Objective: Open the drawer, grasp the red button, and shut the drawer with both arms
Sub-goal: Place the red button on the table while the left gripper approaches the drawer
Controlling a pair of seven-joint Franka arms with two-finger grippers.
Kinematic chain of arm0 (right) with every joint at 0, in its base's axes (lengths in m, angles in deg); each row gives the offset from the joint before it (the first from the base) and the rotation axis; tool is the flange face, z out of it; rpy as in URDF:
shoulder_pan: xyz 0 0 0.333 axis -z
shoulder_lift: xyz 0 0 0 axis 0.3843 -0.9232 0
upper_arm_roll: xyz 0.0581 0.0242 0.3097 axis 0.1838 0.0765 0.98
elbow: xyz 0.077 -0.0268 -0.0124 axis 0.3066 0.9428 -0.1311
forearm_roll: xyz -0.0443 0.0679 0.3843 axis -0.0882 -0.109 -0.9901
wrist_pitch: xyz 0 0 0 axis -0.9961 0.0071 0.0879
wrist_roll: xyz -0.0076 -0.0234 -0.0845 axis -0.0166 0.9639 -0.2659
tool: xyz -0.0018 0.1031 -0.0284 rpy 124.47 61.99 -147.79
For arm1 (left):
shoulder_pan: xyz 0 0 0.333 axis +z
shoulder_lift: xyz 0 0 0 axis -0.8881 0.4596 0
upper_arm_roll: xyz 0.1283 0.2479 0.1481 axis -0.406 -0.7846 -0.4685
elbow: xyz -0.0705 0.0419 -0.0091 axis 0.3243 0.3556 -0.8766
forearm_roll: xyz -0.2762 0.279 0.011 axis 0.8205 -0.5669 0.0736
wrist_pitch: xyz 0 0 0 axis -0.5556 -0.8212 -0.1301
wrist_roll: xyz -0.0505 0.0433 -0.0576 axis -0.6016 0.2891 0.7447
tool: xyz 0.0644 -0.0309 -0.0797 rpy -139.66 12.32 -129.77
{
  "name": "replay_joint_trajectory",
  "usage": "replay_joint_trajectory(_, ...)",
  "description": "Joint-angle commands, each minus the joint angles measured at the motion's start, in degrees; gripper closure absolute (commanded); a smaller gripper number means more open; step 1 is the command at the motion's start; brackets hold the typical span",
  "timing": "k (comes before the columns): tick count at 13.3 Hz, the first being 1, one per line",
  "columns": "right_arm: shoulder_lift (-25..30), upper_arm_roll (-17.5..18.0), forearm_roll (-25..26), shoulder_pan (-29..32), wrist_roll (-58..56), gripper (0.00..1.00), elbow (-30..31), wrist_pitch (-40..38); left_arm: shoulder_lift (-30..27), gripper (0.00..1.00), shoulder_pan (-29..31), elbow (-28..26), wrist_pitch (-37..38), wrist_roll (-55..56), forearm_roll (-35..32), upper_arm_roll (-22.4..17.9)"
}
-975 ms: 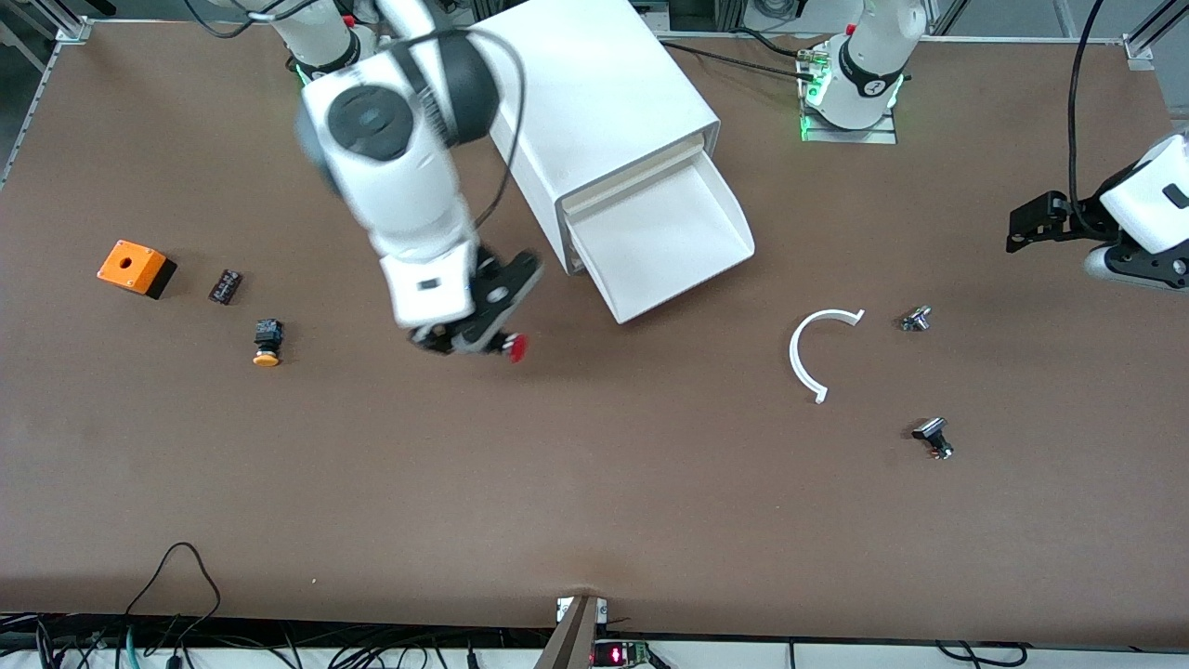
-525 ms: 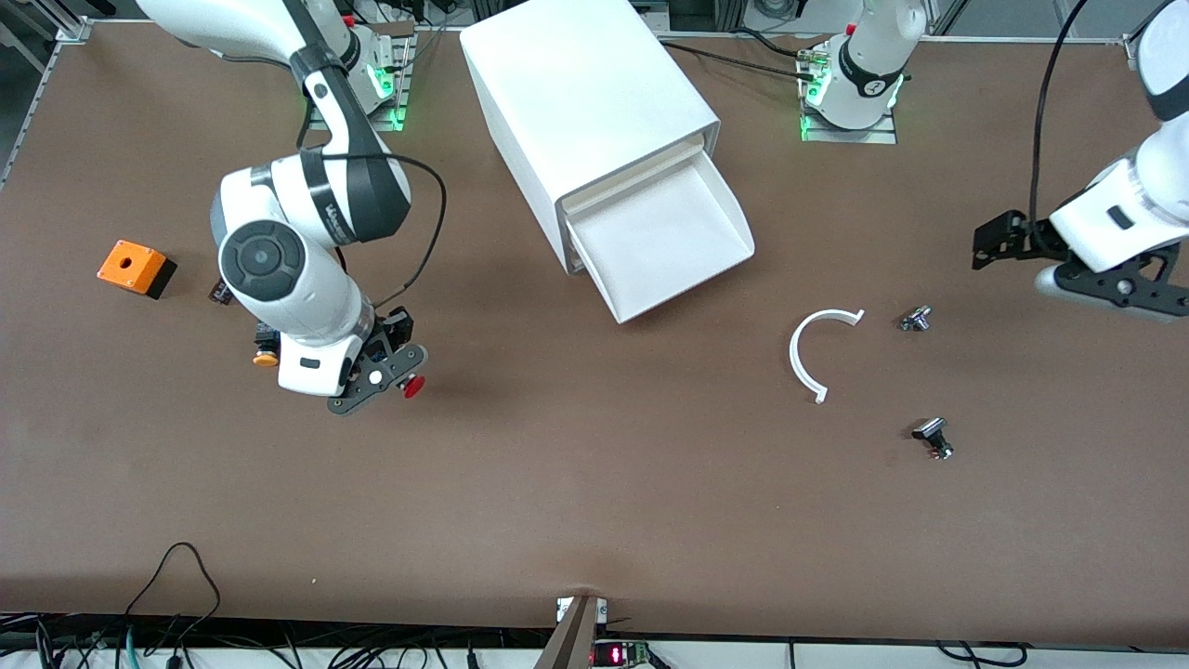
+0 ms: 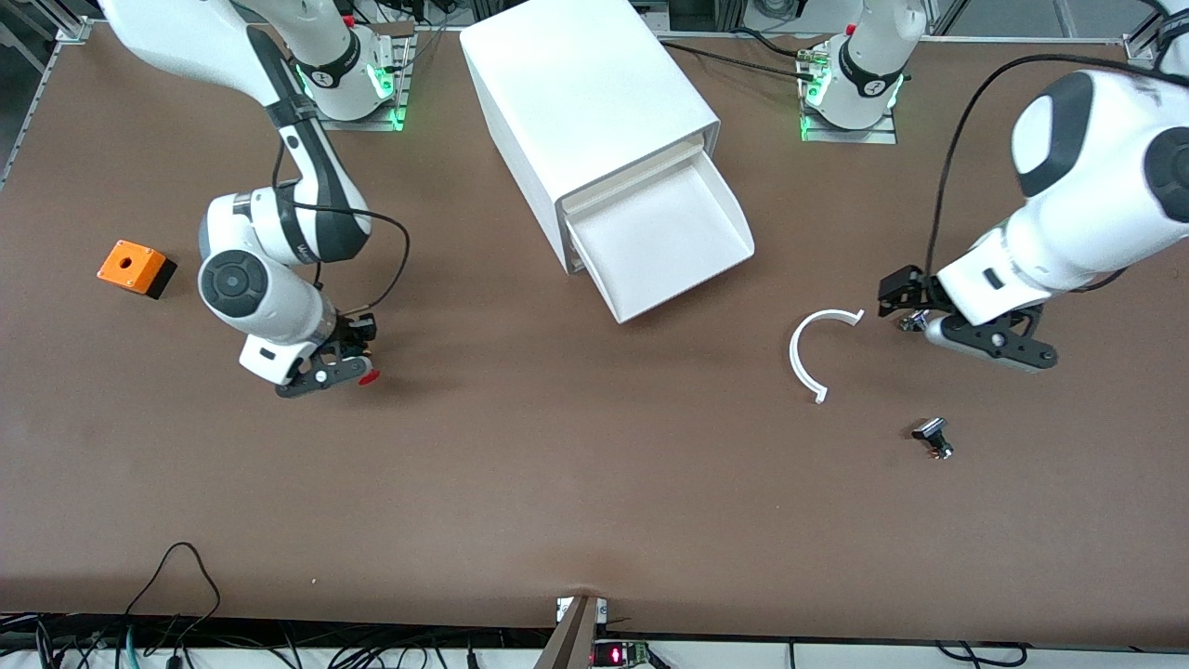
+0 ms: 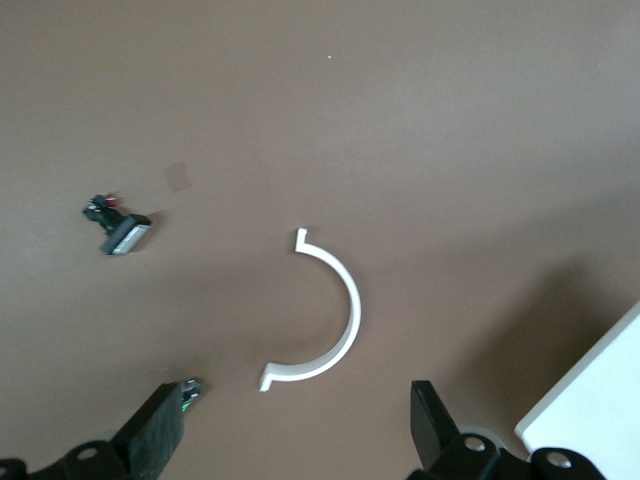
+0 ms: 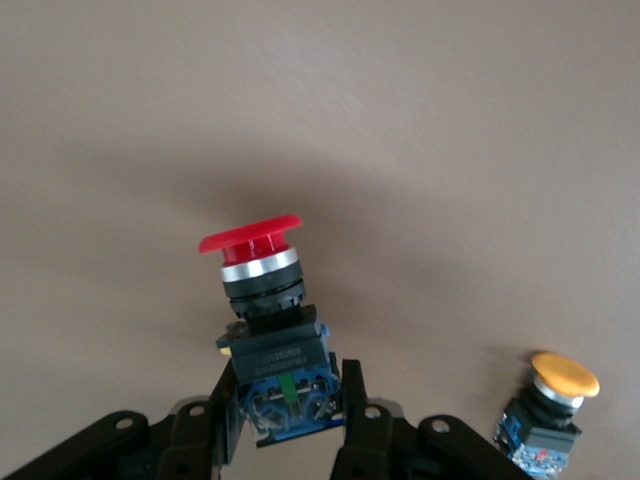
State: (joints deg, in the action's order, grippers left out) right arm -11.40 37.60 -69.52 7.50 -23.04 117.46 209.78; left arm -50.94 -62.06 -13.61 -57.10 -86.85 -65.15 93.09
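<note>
**Red button in my right gripper, drawer hanging open**

Starting at the right arm's end of the table [image 3: 520,483]: the orange box [image 3: 136,268] sits near that short edge, its hole facing up. Next comes my right gripper [image 3: 346,369], low over the table's bare brown top, fingers [image 5: 225,415] pinched on the button [image 5: 265,330]. I have it by the black-and-blue body, the red cap sticking out past my fingertips; from the front camera only the cap [image 3: 369,376] peeks out. Close by my right gripper in the wrist view lies the other button [image 5: 548,410], the orange-capped one, resting on the table.

Moving to the middle: the white cabinet [image 3: 585,111] stands at an angle against the table's edge where my bases are. Its drawer [image 3: 664,242] is pulled well out, flared lip toward the front camera, and the tray shows only white inside.

On toward the left arm's end: a white half-ring [image 3: 810,351] lies flat on the table. My left gripper [image 3: 915,316] hangs over the spot just beside that ring, fingers [image 4: 160,430] spread wide with nothing between them. A small metal part [image 4: 190,390] lies on the table far below it. Nearer the front camera, a small black-and-silver part [image 3: 932,435] lies alone.
</note>
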Motion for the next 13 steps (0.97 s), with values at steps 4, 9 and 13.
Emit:
replay_joint_trajectory(4, 3.46, 1.22, 0.49, 1.39, 0.91, 0.78, 16.66, 16.91, 3.64, 0.0, -2.95, -3.65, -8.43, 14.16, 0.8, 2.24)
replay_joint_trajectory(9, 3.46, 1.04, 0.49, 2.88, 0.03, 0.7, 19.66, 19.48, 8.2, 0.0, -7.61, -3.74, -15.19, 24.71, 0.8, 2.32)
replay_joint_trajectory(13, 4.59, 0.69, 0.4, 4.29, 0.02, 0.0, 18.53, 17.82, 12.68, 0.0, -12.35, -3.82, -22.4, 33.49, 0.01, 2.24)
